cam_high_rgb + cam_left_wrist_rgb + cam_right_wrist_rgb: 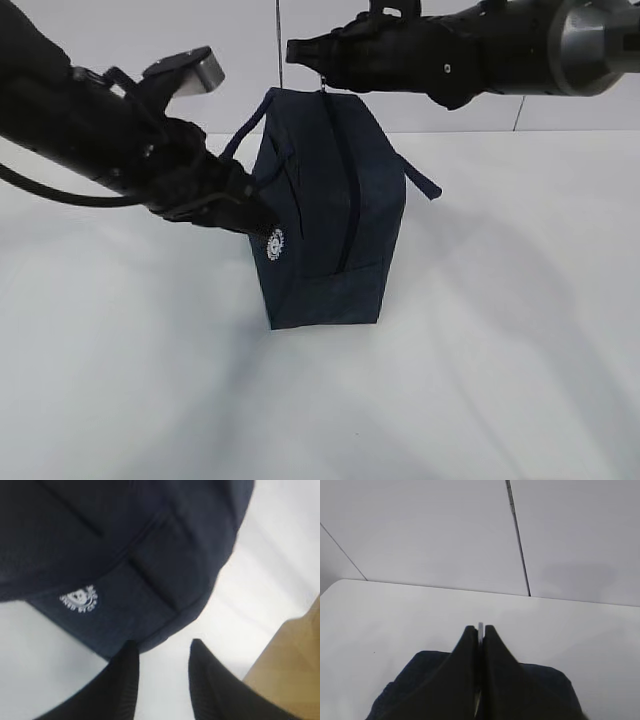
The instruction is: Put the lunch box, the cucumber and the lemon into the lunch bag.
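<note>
While the dark navy boxy fabric lunch bag [330,215] stands upright near the middle of the white table [500,330], the right hand [480,630] is pinched shut over its top, its two black fingers [495,645] pressed together on a thin silvery piece, apparently the zipper's pull [480,627], which shows as a pale sliver between the tips. In the exterior view this hand [296,50] sits just above the bag's top far edge, where the dark zipper line [345,180] begins and runs down the near face.

The left hand [162,647] is partly open, with a clear gap between its two black fingers [210,680]. From the wrist camera the tips lie at the bag's lower edge [150,605], near a small white round logo [79,598]; whether they grip the cloth cannot be told. In the exterior view this hand [255,215] touches the bag's left side beside the same logo [273,245].

One loop handle [245,135] rises at the bag's left and another strap [420,178] hangs off to its right. Behind the table stands a pale panelled wall [420,530] with dark seams, and a tan wooden floor [295,670] shows past the table's edge.

The left arm [90,120] slants down from the upper left; the right arm [470,45] reaches in nearly level from the upper right.
</note>
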Robot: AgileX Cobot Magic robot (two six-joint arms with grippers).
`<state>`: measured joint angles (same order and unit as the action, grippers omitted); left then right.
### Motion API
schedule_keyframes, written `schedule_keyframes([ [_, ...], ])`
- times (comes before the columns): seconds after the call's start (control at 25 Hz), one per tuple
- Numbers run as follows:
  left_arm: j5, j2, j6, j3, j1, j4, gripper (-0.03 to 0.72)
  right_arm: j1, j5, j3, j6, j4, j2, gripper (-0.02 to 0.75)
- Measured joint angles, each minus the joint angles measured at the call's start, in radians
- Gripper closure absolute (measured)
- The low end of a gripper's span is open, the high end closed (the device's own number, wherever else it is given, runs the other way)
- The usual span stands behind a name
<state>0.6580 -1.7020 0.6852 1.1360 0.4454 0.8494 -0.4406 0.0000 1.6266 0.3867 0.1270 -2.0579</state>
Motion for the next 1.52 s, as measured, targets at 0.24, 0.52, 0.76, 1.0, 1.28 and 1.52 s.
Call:
schedule_keyframes([
  [0.24, -0.090, 0.034, -0.002, 0.000, 0.000, 0.089, 0.353, 0.000, 0.000, 0.000, 0.000, -0.002, 0.000, 0.738],
  [0.52, -0.182, 0.034, 0.007, -0.002, 0.000, 0.188, 0.279, 0.000, 0.000, 0.000, 0.003, -0.002, 0.000, 0.738],
  [0.76, -0.189, -0.008, 0.023, 0.081, 0.000, 0.221, 0.276, 0.000, 0.000, 0.000, 0.004, -0.005, 0.000, 0.738],
  [1.0, -0.189, -0.119, 0.025, 0.161, 0.000, 0.227, 0.276, 0.000, 0.000, 0.000, 0.004, -0.004, 0.000, 0.738],
  [1.28, -0.127, -0.158, 0.031, 0.220, -0.011, 0.130, 0.494, 0.000, 0.000, 0.000, 0.004, -0.004, 0.000, 0.738],
  [1.52, 0.034, -0.160, 0.031, 0.276, -0.091, -0.050, 0.683, -0.002, 0.008, 0.000, 0.008, -0.004, 0.000, 0.738],
])
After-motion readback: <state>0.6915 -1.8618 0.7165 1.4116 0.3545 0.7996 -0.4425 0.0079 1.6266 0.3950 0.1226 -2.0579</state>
